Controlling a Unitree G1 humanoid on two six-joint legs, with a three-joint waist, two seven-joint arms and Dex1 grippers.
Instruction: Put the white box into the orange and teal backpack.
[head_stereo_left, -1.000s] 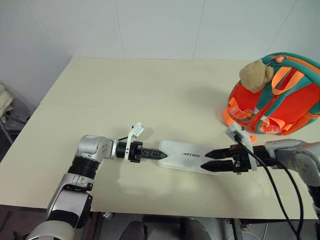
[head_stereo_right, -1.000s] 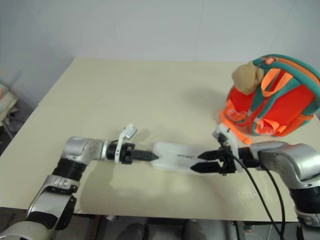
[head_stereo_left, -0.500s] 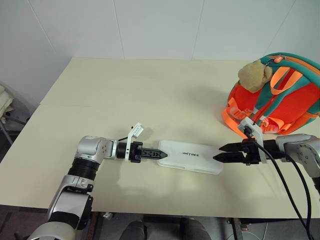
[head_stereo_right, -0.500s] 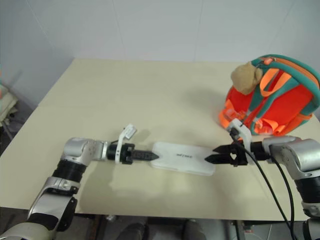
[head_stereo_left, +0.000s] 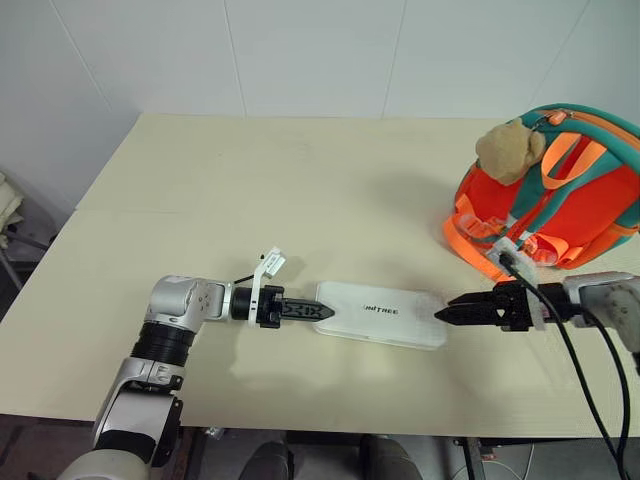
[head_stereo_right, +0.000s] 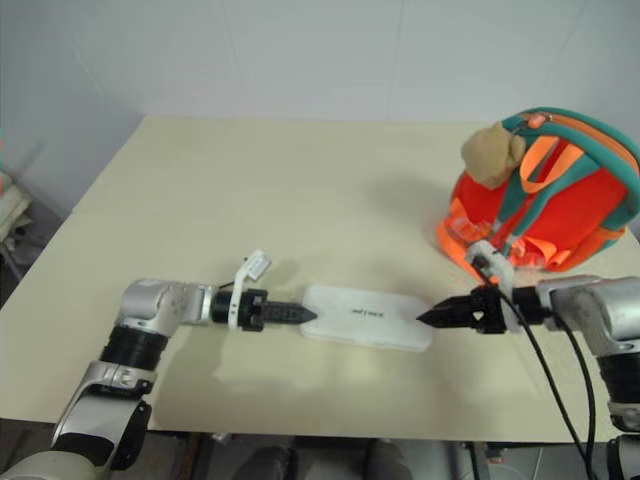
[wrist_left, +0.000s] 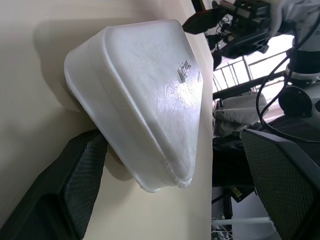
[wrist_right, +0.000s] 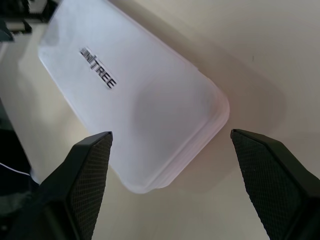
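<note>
grippers: 2, left gripper (head_stereo_left: 318, 311) wide, right gripper (head_stereo_left: 445, 313) wide | white box (head_stereo_left: 380, 314): 1 | backpack (head_stereo_left: 560, 195): 1

Silver arms, black ribbed claws (head_stereo_left: 305, 310), white wrist brackets, perhaps camera mounts, black cables

Flat white box (head_stereo_left: 380, 314) on the table, well apart from the upright orange and teal backpack (head_stereo_left: 560, 205).
</note>
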